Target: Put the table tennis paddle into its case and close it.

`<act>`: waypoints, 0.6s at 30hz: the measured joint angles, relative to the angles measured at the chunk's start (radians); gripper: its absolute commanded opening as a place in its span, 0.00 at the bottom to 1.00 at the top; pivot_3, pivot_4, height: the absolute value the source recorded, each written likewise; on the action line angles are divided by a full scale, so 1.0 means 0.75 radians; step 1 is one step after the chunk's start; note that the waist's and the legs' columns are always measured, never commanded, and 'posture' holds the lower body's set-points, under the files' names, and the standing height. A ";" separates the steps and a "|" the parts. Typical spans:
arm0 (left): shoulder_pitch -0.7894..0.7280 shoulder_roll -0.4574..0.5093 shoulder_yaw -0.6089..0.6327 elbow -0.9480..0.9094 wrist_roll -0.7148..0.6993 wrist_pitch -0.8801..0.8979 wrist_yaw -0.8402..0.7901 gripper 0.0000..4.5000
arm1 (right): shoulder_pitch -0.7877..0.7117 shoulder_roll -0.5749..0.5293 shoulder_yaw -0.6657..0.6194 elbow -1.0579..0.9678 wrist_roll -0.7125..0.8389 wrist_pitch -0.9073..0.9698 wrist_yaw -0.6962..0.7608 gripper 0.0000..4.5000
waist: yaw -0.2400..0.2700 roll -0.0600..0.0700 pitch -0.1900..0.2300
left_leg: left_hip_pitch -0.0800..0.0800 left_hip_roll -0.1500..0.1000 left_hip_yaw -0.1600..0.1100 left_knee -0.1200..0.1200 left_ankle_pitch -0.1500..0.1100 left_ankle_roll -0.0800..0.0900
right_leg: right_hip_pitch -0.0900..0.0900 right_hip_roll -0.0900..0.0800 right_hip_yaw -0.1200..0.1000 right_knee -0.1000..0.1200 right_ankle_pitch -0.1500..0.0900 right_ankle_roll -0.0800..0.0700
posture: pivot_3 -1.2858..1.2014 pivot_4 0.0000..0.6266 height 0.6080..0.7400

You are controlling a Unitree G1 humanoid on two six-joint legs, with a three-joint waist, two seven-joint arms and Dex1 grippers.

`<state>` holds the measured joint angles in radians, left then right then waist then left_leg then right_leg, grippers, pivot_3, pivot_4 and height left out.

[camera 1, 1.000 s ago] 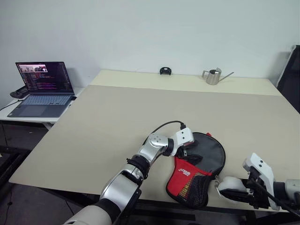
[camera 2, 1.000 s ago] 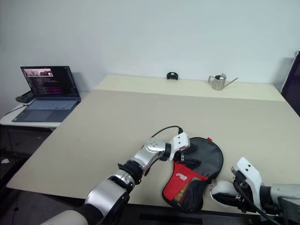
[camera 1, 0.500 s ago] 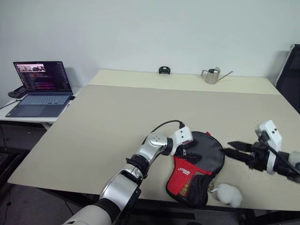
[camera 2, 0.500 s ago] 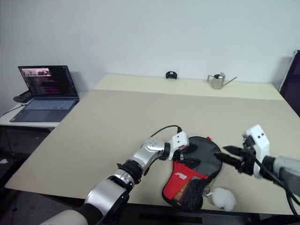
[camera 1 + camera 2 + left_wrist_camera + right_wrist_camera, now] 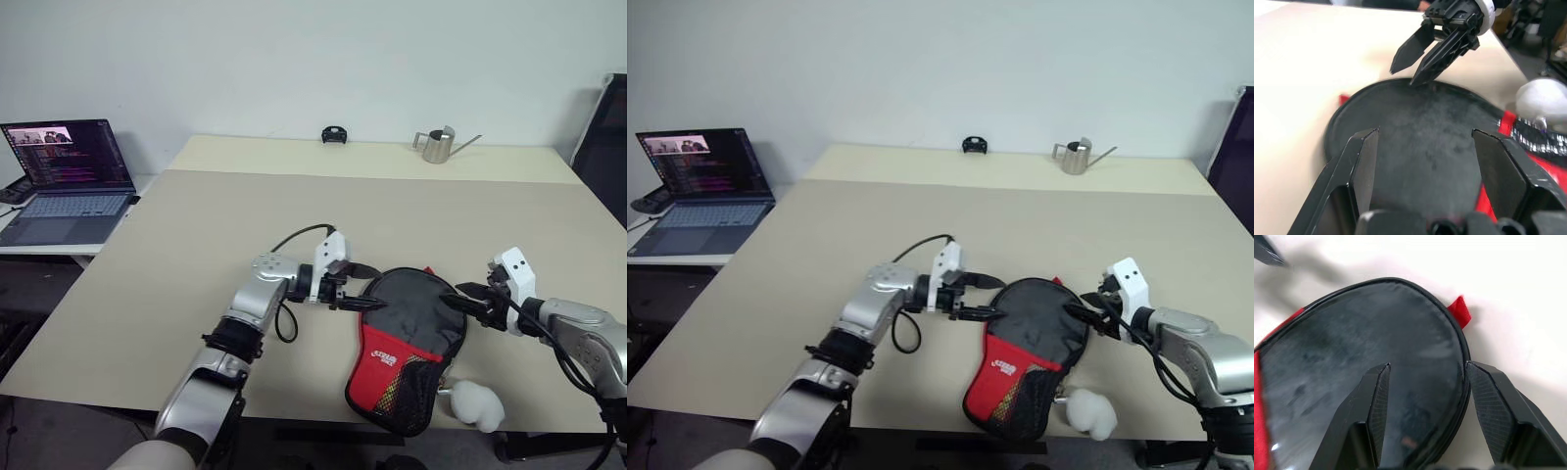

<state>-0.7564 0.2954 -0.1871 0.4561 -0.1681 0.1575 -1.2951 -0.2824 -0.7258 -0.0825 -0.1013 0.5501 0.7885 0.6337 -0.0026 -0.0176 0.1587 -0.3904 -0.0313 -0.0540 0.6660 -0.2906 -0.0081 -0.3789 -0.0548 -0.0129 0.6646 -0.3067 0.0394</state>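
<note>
The case is lying on the table near its front edge, round black end pointing away from the robot and the red panel with the mesh pocket pointing toward the edge; the table tennis paddle itself is not showing as a separate thing, so it is probably sitting inside the case already, though that cannot be confirmed from here. The left hand is hovering at the left rim of the round end with its two fingers spread and nothing between them, and the right hand is reaching in at the right rim, its fingers likewise apart and empty. In the right wrist view the black face is filling the gap between the fingers, with the little red tab sticking out just beyond the rim. The step in hand looks like closing the case, so the sensible way is to be pinning the fabric with one hand while the other is working the closure: the left hand should be pressing or pinching the rim on its side so the case is not sliding on the smooth table, and the right hand should be lining up squarely on the right rim before closing. A white ball is resting just beside the mesh end, clipped to the case's zipper, so the right hand can take hold of it.
</note>
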 measured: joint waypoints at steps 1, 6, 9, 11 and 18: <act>0.013 0.032 0.011 -0.025 -0.010 0.020 0.011 0.74 | -0.006 0.014 0.011 0.038 -0.021 -0.019 0.008 0.60 | 0.000 0.000 0.000 | 0.000 0.000 0.000 0.000 0.000 0.000 | 0.000 0.000 0.000 0.000 0.000 0.000 | 0.52 0.24 1.00; 0.074 0.092 0.045 -0.109 -0.024 0.070 0.055 0.74 | -0.027 0.054 0.027 0.146 -0.072 -0.068 0.050 0.57 | 0.000 0.000 0.000 | 0.000 0.000 0.000 0.000 0.000 0.000 | 0.000 0.000 0.000 0.000 0.000 0.000 | 0.52 0.24 1.00; 0.107 0.102 0.045 -0.141 -0.029 0.078 0.066 0.74 | -0.053 0.065 0.028 0.193 -0.082 -0.088 0.073 0.41 | 0.000 0.000 0.000 | 0.000 0.000 0.000 0.001 0.000 0.000 | 0.000 0.000 0.000 0.001 0.000 0.000 | 0.52 0.24 1.00; 0.114 0.105 0.045 -0.153 -0.031 0.080 0.078 0.74 | -0.066 0.068 0.024 0.214 -0.087 -0.097 0.083 0.27 | 0.000 0.000 0.000 | 0.000 0.000 0.000 0.001 0.000 0.000 | 0.000 0.000 0.000 0.001 0.000 0.000 | 0.52 0.24 1.00; 0.132 0.129 0.045 -0.185 -0.038 0.095 0.090 0.74 | -0.132 0.087 0.030 0.290 -0.096 -0.098 0.122 0.00 | -0.011 0.001 0.000 | 0.001 0.001 0.002 0.001 0.000 0.000 | 0.000 0.000 0.002 0.002 0.000 -0.001 | 0.52 0.24 1.00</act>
<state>-0.6571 0.3923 -0.1537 0.3177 -0.1964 0.2289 -1.2274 -0.3813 -0.6607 -0.0604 0.1158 0.4782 0.7153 0.7251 -0.0109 -0.0169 0.1588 -0.3895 -0.0305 -0.0525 0.6670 -0.2906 -0.0082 -0.3790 -0.0545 -0.0118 0.6665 -0.3064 0.0389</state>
